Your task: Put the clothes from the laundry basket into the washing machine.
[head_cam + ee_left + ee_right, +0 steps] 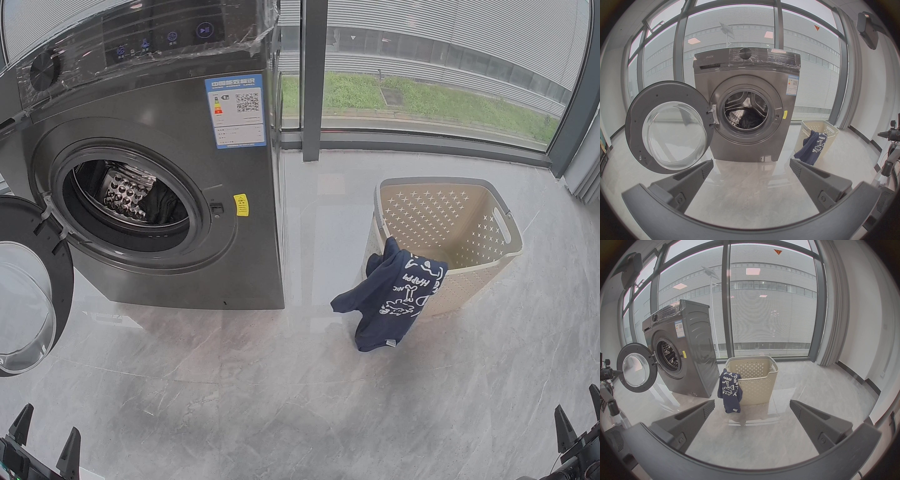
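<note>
Shirt [390, 297] is hanging over laundry basket [437, 182] rim; dark garment [164, 203] is lying in washing machine [250, 262]; left gripper [751, 164] and right gripper [751, 404] are idling, fingers spread, empty.

Navy shirt [390, 300] over laundry basket [437, 219] rim, right of open-doored washing machine [250, 250].
</note>
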Available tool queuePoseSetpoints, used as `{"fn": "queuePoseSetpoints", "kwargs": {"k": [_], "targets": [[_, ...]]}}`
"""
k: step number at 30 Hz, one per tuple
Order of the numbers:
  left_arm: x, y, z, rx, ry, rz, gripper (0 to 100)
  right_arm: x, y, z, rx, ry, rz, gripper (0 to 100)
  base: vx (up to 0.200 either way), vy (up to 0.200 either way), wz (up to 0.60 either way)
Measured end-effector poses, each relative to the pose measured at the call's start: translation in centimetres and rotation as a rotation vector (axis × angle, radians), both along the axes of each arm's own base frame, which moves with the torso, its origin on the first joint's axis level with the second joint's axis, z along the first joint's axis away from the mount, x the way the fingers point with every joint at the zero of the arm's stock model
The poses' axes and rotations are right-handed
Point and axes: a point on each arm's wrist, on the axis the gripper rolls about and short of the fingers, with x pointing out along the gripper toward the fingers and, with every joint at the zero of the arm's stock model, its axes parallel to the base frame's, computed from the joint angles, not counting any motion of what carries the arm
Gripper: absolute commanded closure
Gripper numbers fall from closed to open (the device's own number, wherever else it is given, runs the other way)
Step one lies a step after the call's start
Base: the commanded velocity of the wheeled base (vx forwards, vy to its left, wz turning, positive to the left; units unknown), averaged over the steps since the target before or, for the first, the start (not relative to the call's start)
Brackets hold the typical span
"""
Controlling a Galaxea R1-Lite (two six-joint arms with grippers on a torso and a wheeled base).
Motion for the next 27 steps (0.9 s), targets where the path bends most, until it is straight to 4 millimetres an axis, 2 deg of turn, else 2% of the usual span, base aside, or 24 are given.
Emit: {"fn": "queuePoseSetpoints", "kwargs": {"k": [7,22,27], "targets": [[0.00,0.00,0.00,-0.005,0.001,0.000,0,0.00,0.00,0.01,0.000,0.000,0.000,0,0.000,0.000,0.00],[0.01,0.00,-0.01,-0.004,0.002,0.000,0,0.01,0.00,0.01,0.000,0.000,0.000,0,0.000,-0.200,0.00],[0.01,0.00,0.00,-0.004,0.001,0.000,0,0.01,0.00,0.01,0.000,0.000,0.000,0,0.000,0.000,0.00]]}}
